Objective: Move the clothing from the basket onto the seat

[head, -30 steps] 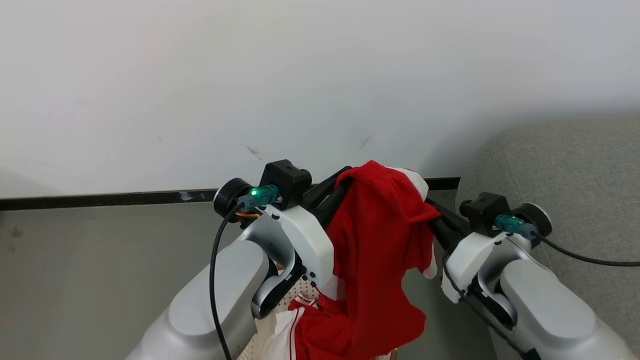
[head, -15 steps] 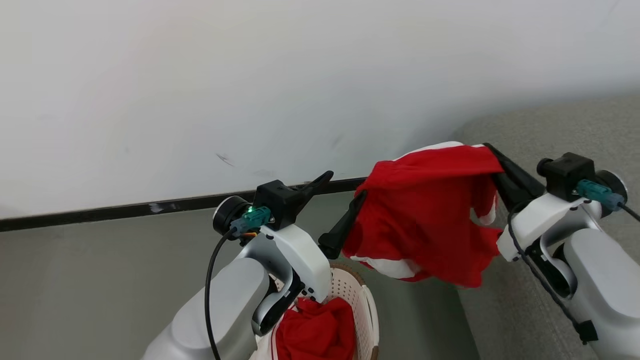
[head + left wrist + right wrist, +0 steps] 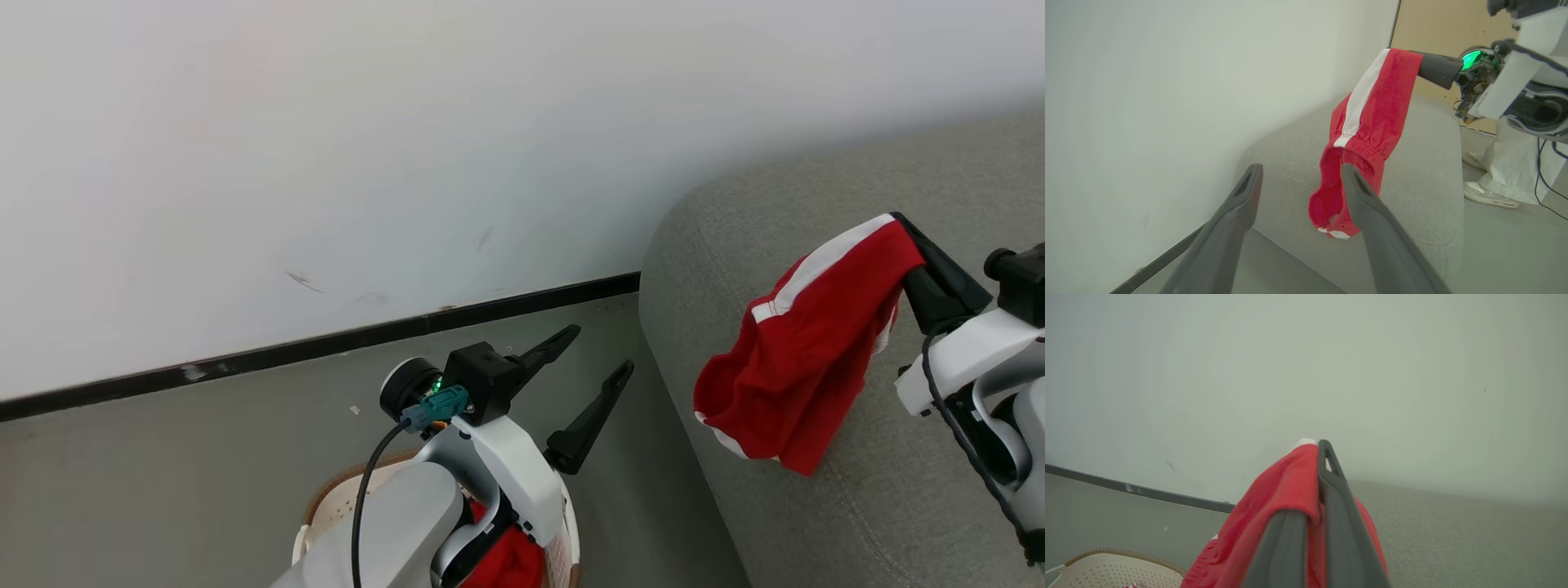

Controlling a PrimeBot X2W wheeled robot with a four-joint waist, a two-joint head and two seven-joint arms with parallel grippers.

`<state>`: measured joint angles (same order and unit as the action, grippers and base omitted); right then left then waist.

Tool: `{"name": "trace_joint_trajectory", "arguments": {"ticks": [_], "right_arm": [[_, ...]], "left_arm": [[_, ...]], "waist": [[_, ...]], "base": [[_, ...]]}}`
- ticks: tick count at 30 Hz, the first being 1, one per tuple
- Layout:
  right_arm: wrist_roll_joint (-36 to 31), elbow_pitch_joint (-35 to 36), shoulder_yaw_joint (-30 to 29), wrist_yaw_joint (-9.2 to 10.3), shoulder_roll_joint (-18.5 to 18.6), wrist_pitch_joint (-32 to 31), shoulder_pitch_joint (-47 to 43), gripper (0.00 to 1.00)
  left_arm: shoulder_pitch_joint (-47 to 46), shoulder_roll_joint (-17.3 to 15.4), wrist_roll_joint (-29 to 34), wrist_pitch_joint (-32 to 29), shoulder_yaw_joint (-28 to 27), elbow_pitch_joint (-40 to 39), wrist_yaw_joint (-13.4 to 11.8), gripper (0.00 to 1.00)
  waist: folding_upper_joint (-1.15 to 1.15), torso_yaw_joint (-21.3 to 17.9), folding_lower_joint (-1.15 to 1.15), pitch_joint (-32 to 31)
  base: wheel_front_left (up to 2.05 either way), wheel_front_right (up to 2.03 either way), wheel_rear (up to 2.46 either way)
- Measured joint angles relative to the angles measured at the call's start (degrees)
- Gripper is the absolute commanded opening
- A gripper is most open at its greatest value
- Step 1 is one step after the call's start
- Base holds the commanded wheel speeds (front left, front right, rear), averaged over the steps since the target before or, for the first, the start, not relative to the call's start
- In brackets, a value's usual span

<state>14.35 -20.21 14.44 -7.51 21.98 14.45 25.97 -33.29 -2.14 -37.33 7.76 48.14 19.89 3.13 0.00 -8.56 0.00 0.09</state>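
- Right end effector (image 3: 914, 241) was clamped shut on one end of the red shorts (image 3: 804, 359). The rest hung free over the rounded end edge of the grey sofa (image 3: 816, 188), likely set up for a drop; contact with the fabric unclear.
- Left end effector (image 3: 602, 348) was spread wide and empty above the basket (image 3: 326, 506), clear of the shorts.
- Basket sat on the grey floor (image 3: 163, 457) near the sofa's end, more red clothing (image 3: 510, 563) inside; task judged part done.
- White wall (image 3: 408, 122) and dark skirting behind; a person's legs (image 3: 1502, 179) beyond the sofa.
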Motion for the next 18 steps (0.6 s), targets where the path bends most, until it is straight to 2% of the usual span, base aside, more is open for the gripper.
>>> {"name": "trace_joint_trajectory", "arguments": {"ticks": [18], "right_arm": [[-0.92,6.13,-5.05,0.0,4.74,0.0,-3.81,0.0]], "left_arm": [[1.15,-0.02,-1.82,2.53,3.69,-1.48,0.24,1.0]], "waist": [[0.0,-8.21,0.0,-0.41]], "base": [[0.0,0.0,0.0]]}}
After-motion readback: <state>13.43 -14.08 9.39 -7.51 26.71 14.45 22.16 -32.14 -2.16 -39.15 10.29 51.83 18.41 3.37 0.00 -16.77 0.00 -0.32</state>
